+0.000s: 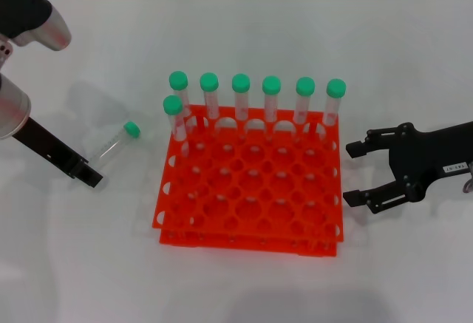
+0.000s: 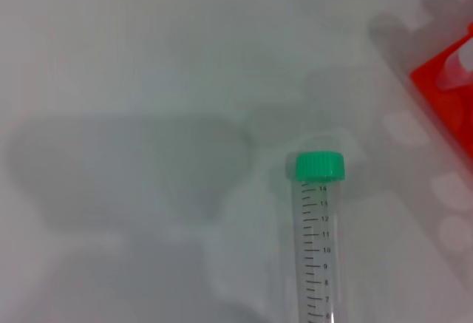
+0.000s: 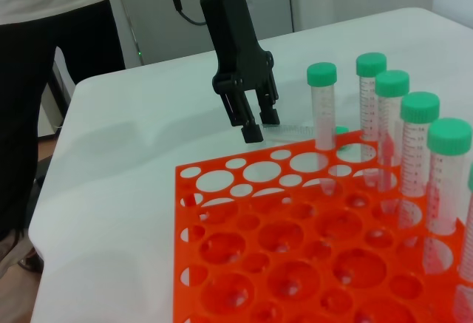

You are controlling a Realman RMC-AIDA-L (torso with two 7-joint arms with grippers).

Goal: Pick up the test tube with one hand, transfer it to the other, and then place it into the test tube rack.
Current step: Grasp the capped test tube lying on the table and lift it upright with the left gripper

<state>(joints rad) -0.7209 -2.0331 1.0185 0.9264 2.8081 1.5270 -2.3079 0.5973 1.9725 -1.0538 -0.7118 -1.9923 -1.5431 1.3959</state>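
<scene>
A clear test tube with a green cap (image 1: 118,140) lies flat on the white table, left of the orange test tube rack (image 1: 251,190). It shows in the left wrist view (image 2: 318,242), cap towards the far side. My left gripper (image 1: 92,175), unlabelled, hovers low just beside the tube's bottom end, not touching it; in the right wrist view (image 3: 259,125) its fingers are apart and empty. My right gripper (image 1: 356,173), with a white label, is open and empty at the rack's right side.
Several identical green-capped tubes (image 1: 272,105) stand upright in the rack's back row, one (image 1: 174,122) in the second row at the left. The rack's corner shows in the left wrist view (image 2: 451,79). A person in dark trousers (image 3: 59,79) stands beyond the table's left edge.
</scene>
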